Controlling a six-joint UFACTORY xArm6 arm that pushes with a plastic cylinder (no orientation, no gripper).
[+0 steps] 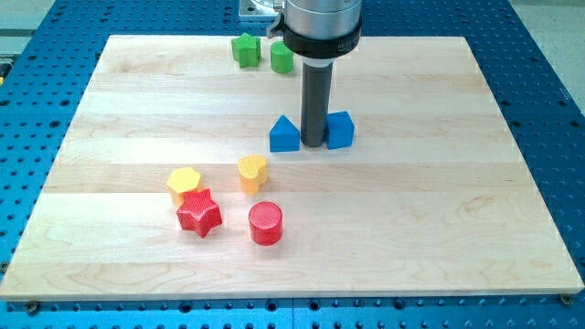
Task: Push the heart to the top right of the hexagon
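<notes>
My tip (313, 144) rests on the wooden board (457, 228) just above the frame's centre, wedged between two blue blocks: a blue triangular block (284, 134) touching on its left and a blue cube (340, 130) on its right. The arm ends in a bare rod, with no pincer to open or close, and it holds nothing. The yellow heart (252, 173) sits lower, left of centre, with the yellow hexagon (184, 182) further left. A red star (198, 212) touches the hexagon's lower edge; a red cylinder (265, 223) stands beside it. A green star-like block (245, 49) and green cylinder (281, 58) lie at the top. No writing is legible.
</notes>
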